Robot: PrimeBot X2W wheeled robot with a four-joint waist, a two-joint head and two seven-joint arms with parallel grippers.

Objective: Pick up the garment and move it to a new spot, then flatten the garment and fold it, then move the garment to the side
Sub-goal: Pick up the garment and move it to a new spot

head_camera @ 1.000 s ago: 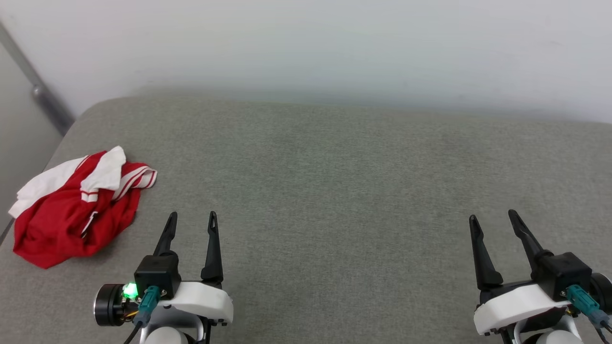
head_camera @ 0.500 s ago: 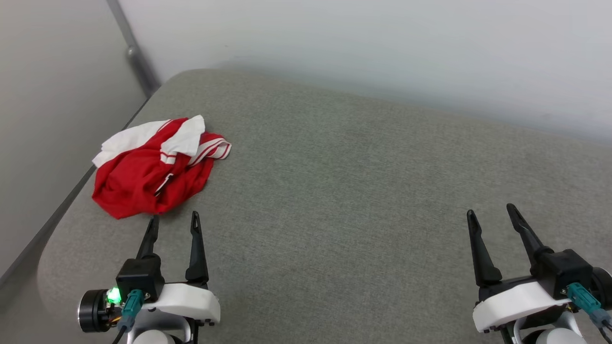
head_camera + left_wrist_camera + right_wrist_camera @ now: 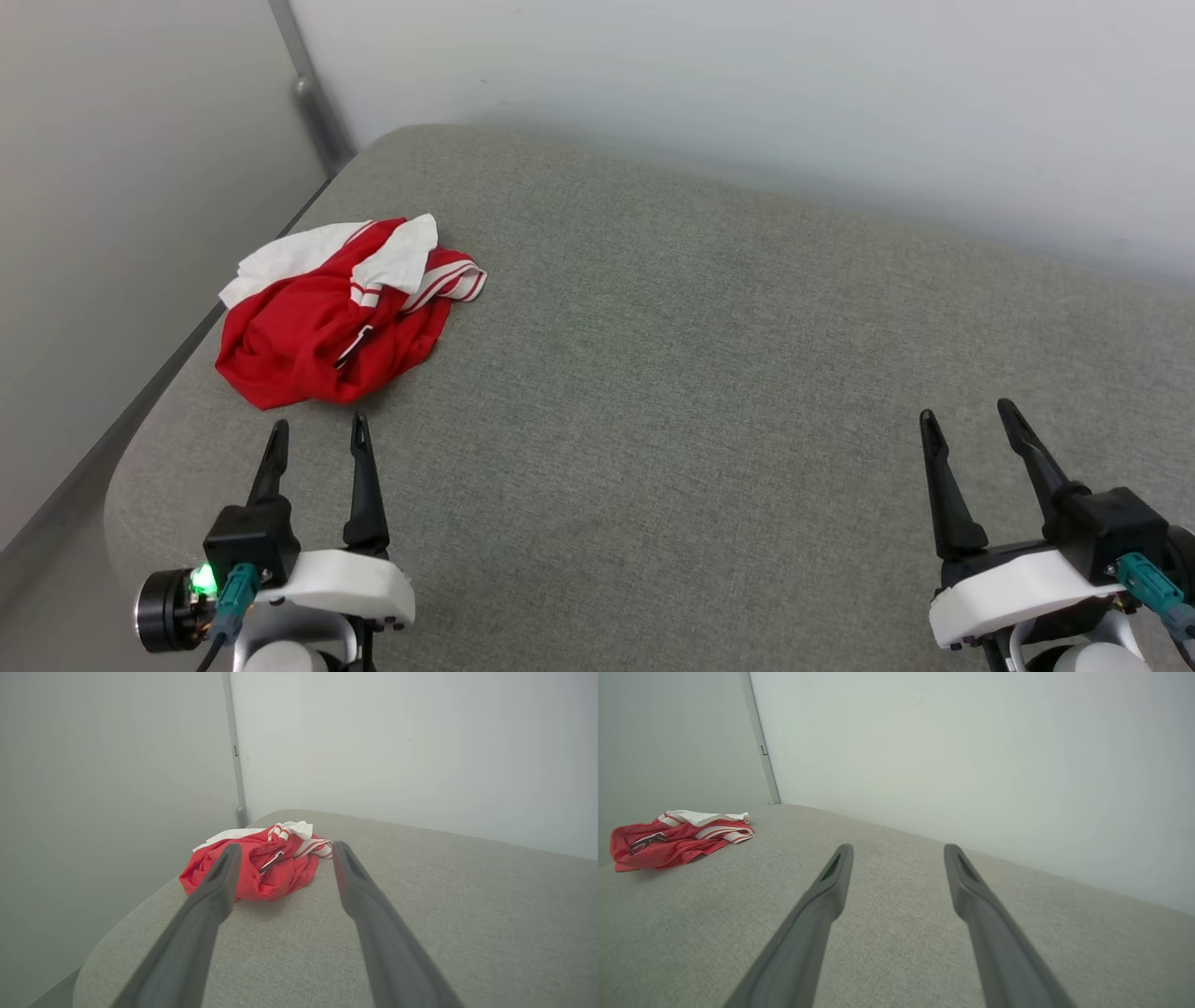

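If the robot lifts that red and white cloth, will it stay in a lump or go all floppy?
Probably floppy: the garment lies crumpled in soft folds, so it should droop from wherever it is pinched. It looks thin, so likely light. Pushed across the textured grey cushion, it would probably bunch up, not slide.

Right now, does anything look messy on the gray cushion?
Yes. The garment lies crumpled in a heap near the left edge of the gray cushion, its white striped ends folded over the red cloth. Nothing looks torn. The left gripper and right gripper are open, not touching it.
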